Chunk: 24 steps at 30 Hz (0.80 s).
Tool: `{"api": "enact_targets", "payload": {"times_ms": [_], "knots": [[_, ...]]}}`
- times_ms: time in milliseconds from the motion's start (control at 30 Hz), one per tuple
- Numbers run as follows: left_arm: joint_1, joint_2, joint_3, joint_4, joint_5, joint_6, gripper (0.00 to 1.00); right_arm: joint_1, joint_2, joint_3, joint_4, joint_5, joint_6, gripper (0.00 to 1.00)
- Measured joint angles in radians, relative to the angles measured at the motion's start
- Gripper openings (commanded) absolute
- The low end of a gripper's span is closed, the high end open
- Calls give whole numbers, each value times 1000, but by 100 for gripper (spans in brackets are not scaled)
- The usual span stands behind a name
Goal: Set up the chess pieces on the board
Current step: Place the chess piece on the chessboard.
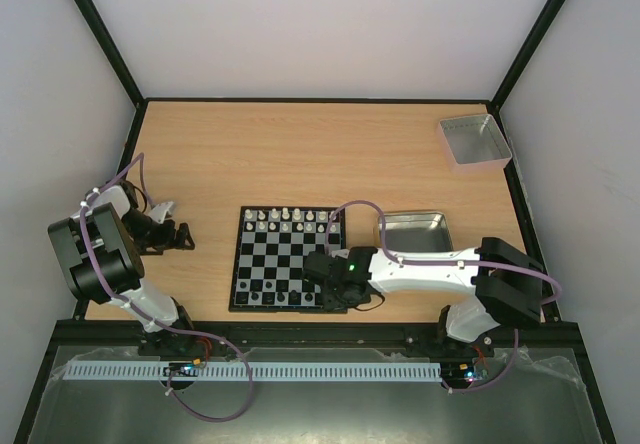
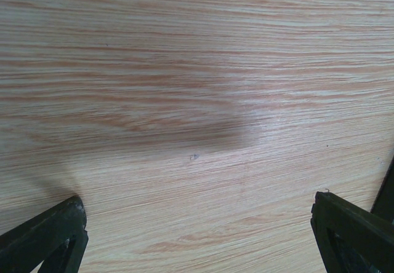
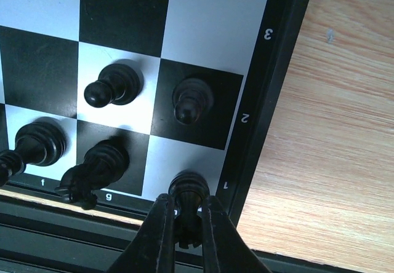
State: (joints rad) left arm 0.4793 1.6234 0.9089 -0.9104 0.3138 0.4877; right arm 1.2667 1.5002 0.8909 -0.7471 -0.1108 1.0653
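— Where is the glossy black piece (image 3: 188, 185) held?
— Clamped by the right fingers (image 3: 152, 236) at the chequered board's (image 3: 203, 21) corner square; left fingers (image 2: 46, 236) are spread above the wood-grained bench (image 2: 184, 70).

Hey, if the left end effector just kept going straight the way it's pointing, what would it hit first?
Most likely the bare wooden table: the left end effector is open, and its wrist view shows only wood ahead. How far off the surface lies is unclear.
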Motion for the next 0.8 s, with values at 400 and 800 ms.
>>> {"api": "enact_targets", "payload": {"times_ms": [400, 800], "knots": [[0, 0, 0, 0, 0, 0, 99, -10, 23, 19, 1, -3, -23, 14], [10, 0, 0, 0, 0, 0, 99, -10, 34, 32, 0, -5, -37, 23]]}}
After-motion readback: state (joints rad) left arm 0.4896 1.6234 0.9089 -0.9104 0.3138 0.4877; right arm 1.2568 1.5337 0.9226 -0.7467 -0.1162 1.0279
